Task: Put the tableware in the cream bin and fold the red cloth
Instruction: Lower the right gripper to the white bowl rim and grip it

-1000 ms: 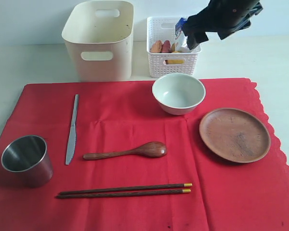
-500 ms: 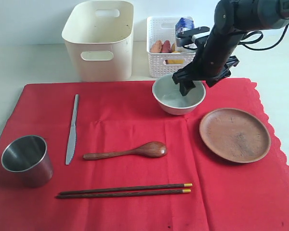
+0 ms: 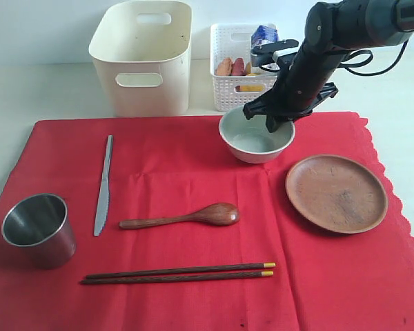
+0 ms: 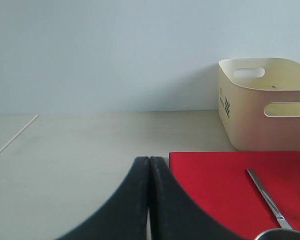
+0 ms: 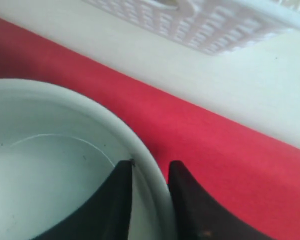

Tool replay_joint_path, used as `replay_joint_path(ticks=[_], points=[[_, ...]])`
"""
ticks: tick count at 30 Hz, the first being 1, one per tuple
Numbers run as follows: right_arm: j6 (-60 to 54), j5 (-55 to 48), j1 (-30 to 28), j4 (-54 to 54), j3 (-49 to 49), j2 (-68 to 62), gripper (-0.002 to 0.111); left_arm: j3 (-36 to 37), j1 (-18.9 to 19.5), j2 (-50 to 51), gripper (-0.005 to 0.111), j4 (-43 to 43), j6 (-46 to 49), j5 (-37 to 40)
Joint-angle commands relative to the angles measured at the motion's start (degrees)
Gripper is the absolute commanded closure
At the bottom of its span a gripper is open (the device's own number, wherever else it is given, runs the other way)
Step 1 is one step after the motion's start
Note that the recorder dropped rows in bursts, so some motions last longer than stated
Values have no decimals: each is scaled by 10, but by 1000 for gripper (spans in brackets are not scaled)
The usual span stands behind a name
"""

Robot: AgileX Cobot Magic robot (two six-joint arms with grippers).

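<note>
The right gripper (image 5: 150, 169) is closing on the far rim of the pale green bowl (image 3: 252, 143), which is sitting on the red cloth (image 3: 186, 172), near and right of the cream bin (image 3: 145, 62); the left gripper (image 4: 149, 167) is hanging pressed together over the bare table (image 4: 65, 150)

The right arm (image 3: 331, 41) comes in from the upper right of the exterior view. Its forearm slopes down and its wrist is bent, so the right hand (image 3: 271, 124) points steeply down at the far rim of the bowl (image 3: 248, 143). Its fingers (image 5: 121, 200) straddle that rim, one inside and one outside, and are closing on it. The left hand (image 4: 149, 167) is held well above the counter (image 4: 80, 150), pointing level, with its fingers pressed together.
</note>
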State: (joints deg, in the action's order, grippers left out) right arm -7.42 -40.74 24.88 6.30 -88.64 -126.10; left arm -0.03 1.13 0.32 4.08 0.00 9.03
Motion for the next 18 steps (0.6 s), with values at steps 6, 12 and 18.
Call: replay_joint_path(ticks=[6, 12, 18], points=[[-1, 22, -2, 2, -2, 1, 91, 0, 1, -3, 107, 1, 0, -2], [-2, 30, -2, 17, -2, 1, 91, 0, 1, -3, 107, 1, 0, -2], [-38, 27, -2, 41, -3, 2, 91, 0, 1, -3, 107, 1, 0, -2]])
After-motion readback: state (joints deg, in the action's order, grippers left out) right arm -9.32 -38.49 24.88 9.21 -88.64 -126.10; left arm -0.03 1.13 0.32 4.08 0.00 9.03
